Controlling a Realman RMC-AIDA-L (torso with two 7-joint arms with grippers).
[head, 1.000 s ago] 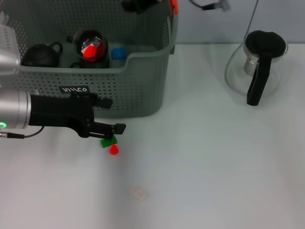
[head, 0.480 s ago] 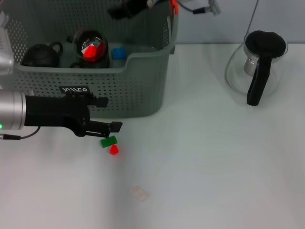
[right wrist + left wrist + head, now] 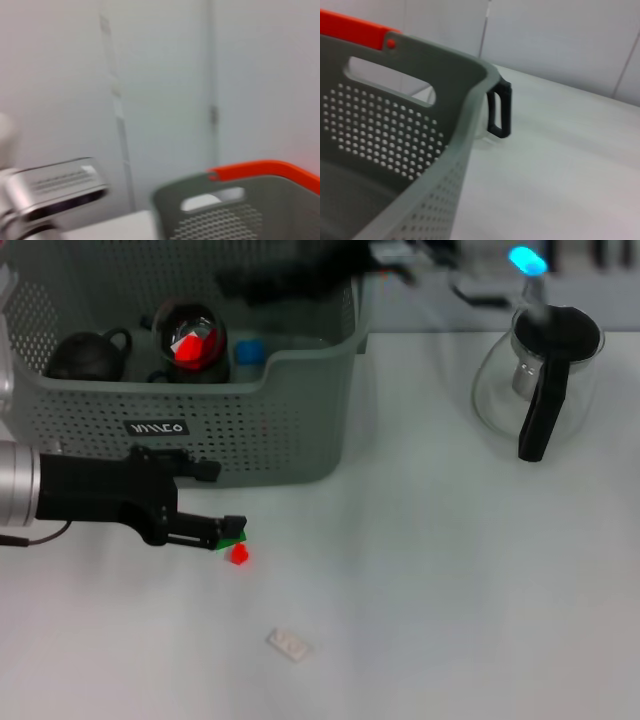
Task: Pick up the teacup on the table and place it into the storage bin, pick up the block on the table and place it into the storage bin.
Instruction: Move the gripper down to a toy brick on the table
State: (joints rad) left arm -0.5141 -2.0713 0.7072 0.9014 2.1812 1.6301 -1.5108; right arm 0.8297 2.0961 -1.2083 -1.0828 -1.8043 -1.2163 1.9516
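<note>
Green block (image 3: 233, 536) on bench just off storage bin (image 3: 300, 430) front wall, red block (image 3: 239, 555) touching. Your left gripper (image 3: 222, 506) low over green block, jaws parted, empty. Block likely light, rigid, slick: pinch flat sides. Right gripper: blurred above bin, cannot tell.

The storage bin (image 3: 300, 440) looks like matt grey-green plastic, its walls pierced with rows of small holes, and it carries a smooth orange clip (image 3: 352, 31) on its rim. The left gripper (image 3: 225, 502) is matt black, joined to a brushed silvery metal arm (image 3: 15, 498), while the table (image 3: 450, 590) is a smooth, pale, faintly sheened surface. The jug (image 3: 540, 380) has clear glossy glass and a black handle, probably plastic, and the dark teapot (image 3: 85, 355) shines softly.
</note>
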